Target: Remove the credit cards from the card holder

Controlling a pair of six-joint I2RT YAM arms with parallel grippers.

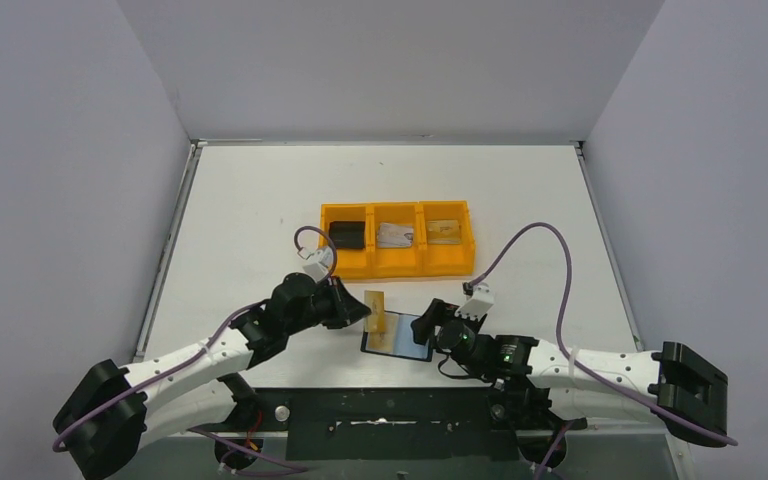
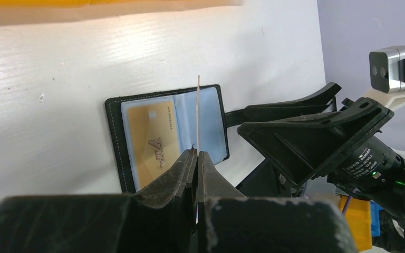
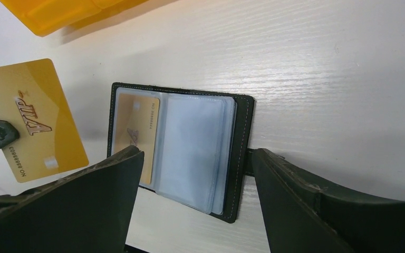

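The card holder [image 1: 398,336] lies open on the table, blue-grey pockets up; it also shows in the left wrist view [image 2: 169,134] and the right wrist view [image 3: 190,150]. My left gripper [image 1: 362,310] [image 2: 196,153] is shut on a gold credit card [image 1: 375,307], held upright just above the holder's left side, edge-on in the left wrist view [image 2: 198,113] and face-on in the right wrist view [image 3: 31,118]. Another gold card [image 3: 136,132] [image 2: 147,142] sits in the holder's left pocket. My right gripper [image 1: 428,323] [image 3: 195,211] is open and empty, low over the holder's right edge by its black tab.
The orange three-compartment tray [image 1: 397,268] stands behind the holder. It holds a chunky black block [image 1: 347,234] on the left, a silvery-grey card [image 1: 394,235] in the middle and a gold card [image 1: 442,230] on the right. White walls enclose the table.
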